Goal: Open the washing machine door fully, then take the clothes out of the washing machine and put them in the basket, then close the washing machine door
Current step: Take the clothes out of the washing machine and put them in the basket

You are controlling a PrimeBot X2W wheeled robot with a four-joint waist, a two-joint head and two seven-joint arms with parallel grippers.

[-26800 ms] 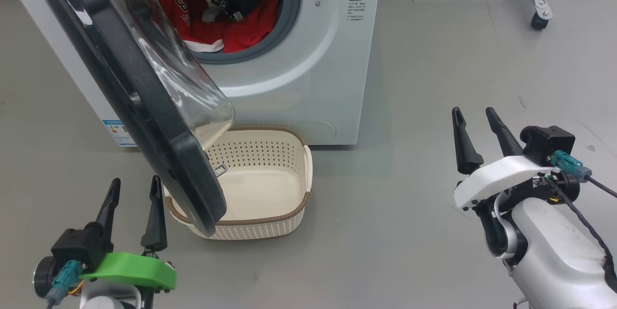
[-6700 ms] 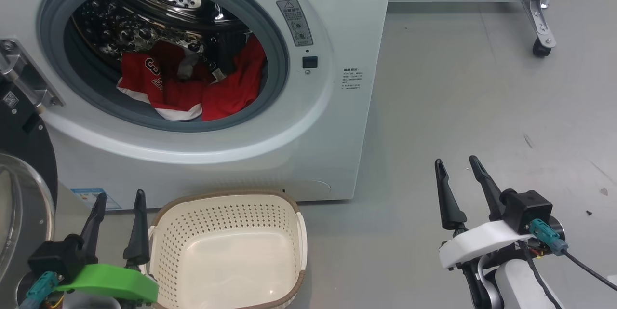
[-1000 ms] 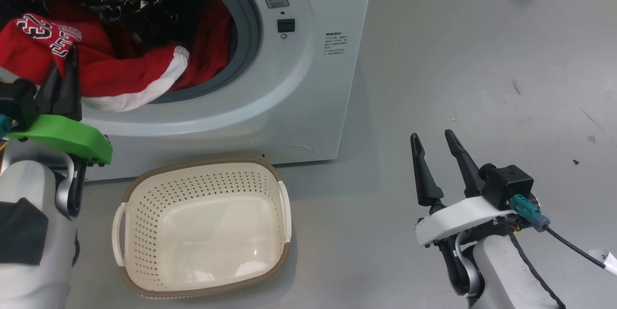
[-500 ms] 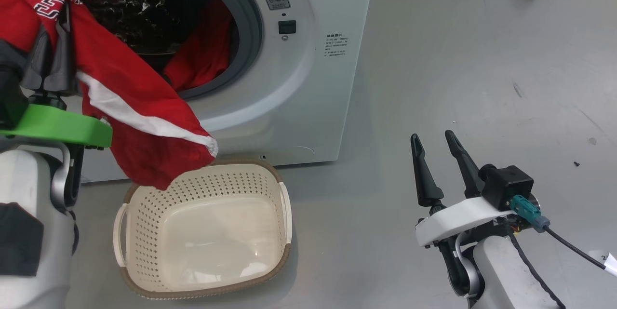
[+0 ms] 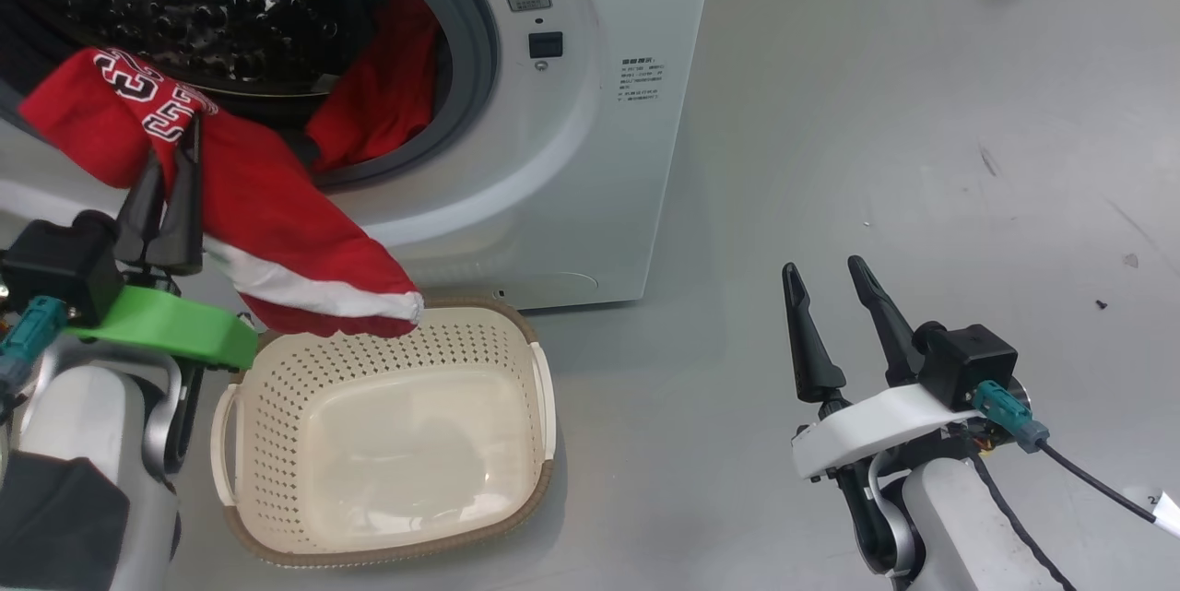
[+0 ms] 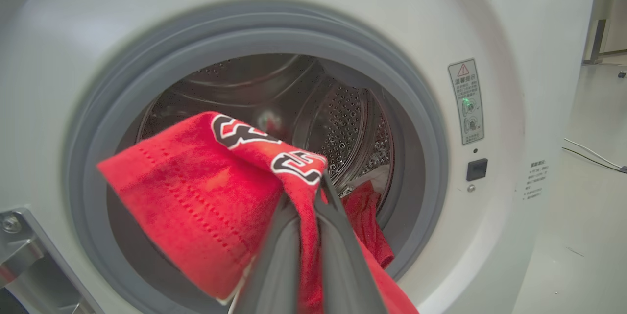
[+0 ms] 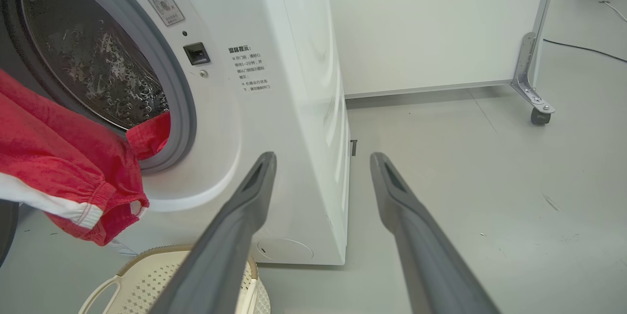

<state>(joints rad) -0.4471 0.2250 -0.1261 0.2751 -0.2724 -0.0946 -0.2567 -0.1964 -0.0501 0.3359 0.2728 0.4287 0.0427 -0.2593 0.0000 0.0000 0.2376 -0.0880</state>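
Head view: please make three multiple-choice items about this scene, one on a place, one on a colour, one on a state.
1. Where is the basket? A) on the floor before the washing machine B) on a table C) on a chair
2. What colour is the garment in the left gripper? A) blue B) red with white trim C) green
3. How is the right gripper? A) open, empty B) shut on a towel C) shut on a bottle
1 A: it sits on the floor. 2 B: red with a white band. 3 A: jaws apart, nothing between.
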